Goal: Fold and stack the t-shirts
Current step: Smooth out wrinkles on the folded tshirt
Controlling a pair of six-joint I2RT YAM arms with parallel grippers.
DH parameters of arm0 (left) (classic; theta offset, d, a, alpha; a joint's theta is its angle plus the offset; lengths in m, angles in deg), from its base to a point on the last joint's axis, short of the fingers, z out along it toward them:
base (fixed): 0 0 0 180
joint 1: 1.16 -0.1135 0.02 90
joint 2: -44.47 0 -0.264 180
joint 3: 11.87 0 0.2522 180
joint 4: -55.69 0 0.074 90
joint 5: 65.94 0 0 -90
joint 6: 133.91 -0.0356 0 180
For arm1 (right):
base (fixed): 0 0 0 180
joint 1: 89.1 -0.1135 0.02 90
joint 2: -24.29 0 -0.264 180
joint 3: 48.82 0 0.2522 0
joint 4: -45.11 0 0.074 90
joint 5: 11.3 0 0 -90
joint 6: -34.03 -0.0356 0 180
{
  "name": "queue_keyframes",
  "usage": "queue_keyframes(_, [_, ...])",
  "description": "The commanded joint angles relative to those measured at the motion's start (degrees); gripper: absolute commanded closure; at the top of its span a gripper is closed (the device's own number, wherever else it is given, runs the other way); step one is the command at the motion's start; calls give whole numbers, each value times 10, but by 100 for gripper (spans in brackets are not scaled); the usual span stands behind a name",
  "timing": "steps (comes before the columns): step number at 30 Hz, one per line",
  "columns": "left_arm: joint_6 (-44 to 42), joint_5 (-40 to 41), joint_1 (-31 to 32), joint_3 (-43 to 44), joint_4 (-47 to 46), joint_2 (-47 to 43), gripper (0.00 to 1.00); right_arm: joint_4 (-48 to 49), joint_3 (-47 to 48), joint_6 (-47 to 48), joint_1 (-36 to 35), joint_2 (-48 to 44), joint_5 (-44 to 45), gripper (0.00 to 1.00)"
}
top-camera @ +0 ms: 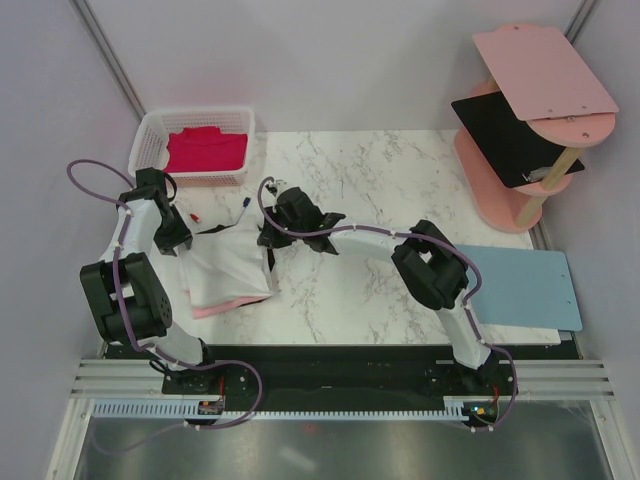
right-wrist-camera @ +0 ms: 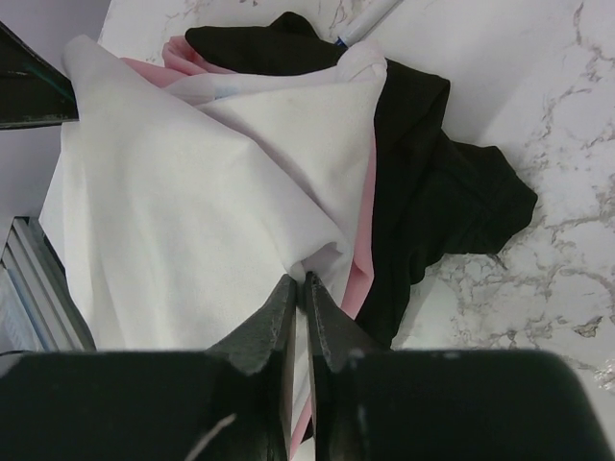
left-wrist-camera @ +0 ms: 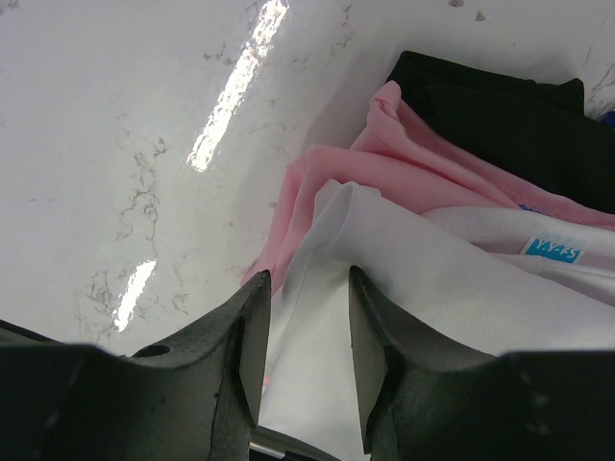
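Fingers of the right tool (right-wrist-camera: 300, 280) pinch shut on a fold of the white shirt (right-wrist-camera: 192, 211), which is heaped over the pink shirt (right-wrist-camera: 357, 274) and black shirt (right-wrist-camera: 432, 202) on the desk (top-camera: 400, 170). The left tool (left-wrist-camera: 309, 274) stands half apart astride white cloth; I cannot tell whether it grips. The red shirt (top-camera: 205, 150) lies in the basket (top-camera: 150, 135).
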Motion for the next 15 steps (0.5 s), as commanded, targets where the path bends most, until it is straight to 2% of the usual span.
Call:
queue_keyframes(1, [-22,5,-4,1,-16,-6,55,43,8,1,-2,-11,4,89])
queue_keyframes(9, [-22,11,-4,-1,-16,-3,55,88,-39,13,-2,-70,54,92])
queue_keyframes(15, [-24,11,-4,0,-16,-1,55,97,-32,8,3,-61,79,92])
